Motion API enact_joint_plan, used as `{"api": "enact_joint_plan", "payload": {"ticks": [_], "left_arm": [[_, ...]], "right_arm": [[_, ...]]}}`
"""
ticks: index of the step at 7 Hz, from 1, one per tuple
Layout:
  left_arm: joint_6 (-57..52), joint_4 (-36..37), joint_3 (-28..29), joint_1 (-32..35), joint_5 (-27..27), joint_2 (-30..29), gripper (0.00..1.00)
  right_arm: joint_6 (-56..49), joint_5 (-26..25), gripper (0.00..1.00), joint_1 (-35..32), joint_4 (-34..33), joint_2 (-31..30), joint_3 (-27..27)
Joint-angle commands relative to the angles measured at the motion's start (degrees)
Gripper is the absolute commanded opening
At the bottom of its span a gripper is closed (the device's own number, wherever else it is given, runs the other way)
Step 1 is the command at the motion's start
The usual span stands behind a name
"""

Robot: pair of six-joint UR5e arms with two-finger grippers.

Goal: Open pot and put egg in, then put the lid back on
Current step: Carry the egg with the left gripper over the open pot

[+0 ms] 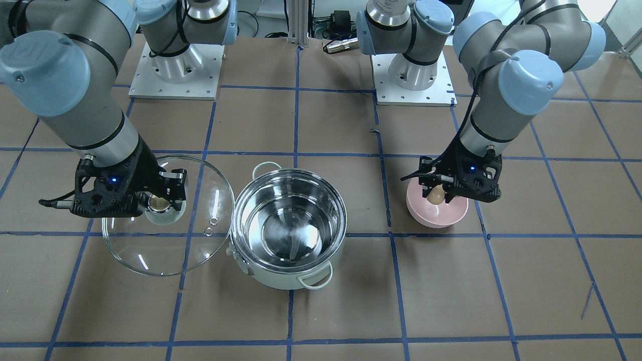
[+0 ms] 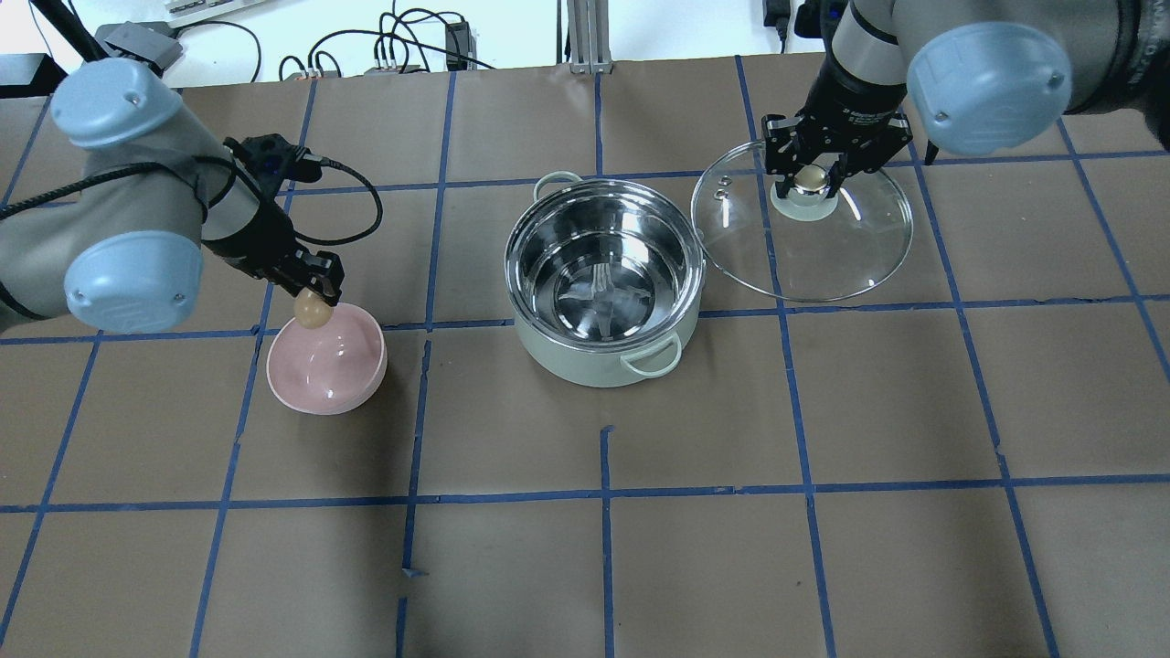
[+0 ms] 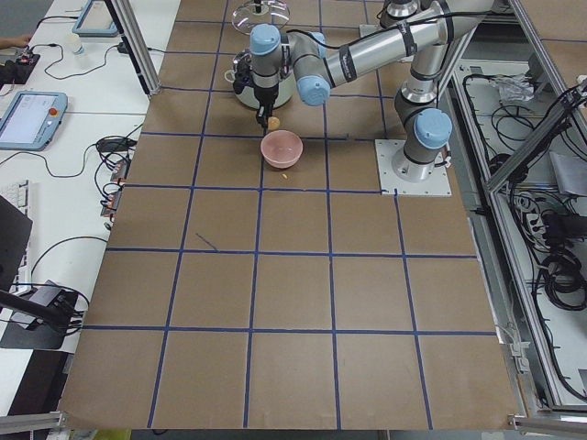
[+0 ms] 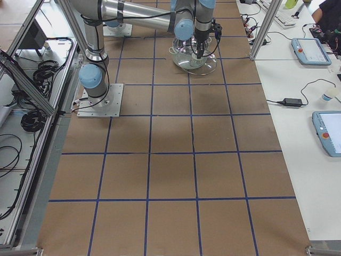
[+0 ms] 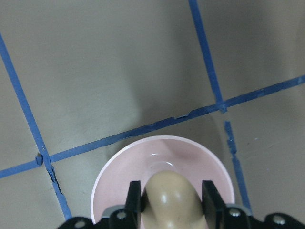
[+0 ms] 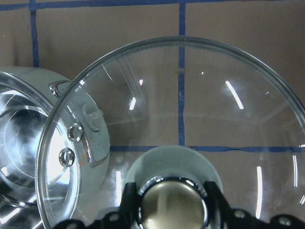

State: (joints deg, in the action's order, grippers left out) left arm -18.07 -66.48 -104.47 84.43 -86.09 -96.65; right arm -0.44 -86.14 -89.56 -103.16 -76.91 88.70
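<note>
The mint-green pot (image 2: 603, 361) stands uncovered in the middle of the table, its steel inside empty (image 1: 288, 225). My left gripper (image 2: 313, 300) is shut on the light-brown egg (image 2: 312, 313) and holds it well above a pink bowl (image 2: 327, 384). The left wrist view shows the egg (image 5: 171, 200) pinched between both fingers. My right gripper (image 2: 809, 178) is closed around the knob of the glass lid (image 2: 823, 260). The lid hangs in the air beside the pot on my right, and its edge overlaps the pot's side in the right wrist view (image 6: 190, 105).
The pink bowl (image 1: 436, 219) is empty, about one grid square from the pot. Brown paper with blue tape lines covers the table (image 2: 603, 548). The arm bases (image 1: 175, 75) stand at the robot's edge. Cables lie beyond the far edge.
</note>
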Motion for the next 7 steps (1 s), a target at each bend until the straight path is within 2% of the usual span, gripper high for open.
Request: {"api": "enact_joint_plan", "payload": {"ticks": [1,3,4,5,6,7], "left_arm": [[15.3,-0.1,4.4,10.4,0.7,-1.3,0.18],[24.9,4.0,6.7,17.2,0.8,-3.9,0.18],[27.1,11.3,7.2,20.0,0.4,-7.8,0.18],[27.4,14.3,7.6,21.4,-0.1,-10.7,0.18],[27.7,14.4,8.5,22.6,-0.9,-11.0,0.18],[27.8,14.4,8.7,25.1,-5.0,-11.5,0.18]], "right_arm": [[0.0,0.0,0.24,0.0,0.0,0.0,0.0],[0.0,0.0,0.24,0.0,0.1,0.0,0.1],[0.0,0.0,0.24,0.0,0.1,0.0,0.1],[0.0,-0.1,0.24,0.0,0.1,0.0,0.1],[0.0,0.0,0.24,0.0,0.1,0.0,0.1],[0.0,-0.1,0.24,0.0,0.1,0.0,0.1]]}}
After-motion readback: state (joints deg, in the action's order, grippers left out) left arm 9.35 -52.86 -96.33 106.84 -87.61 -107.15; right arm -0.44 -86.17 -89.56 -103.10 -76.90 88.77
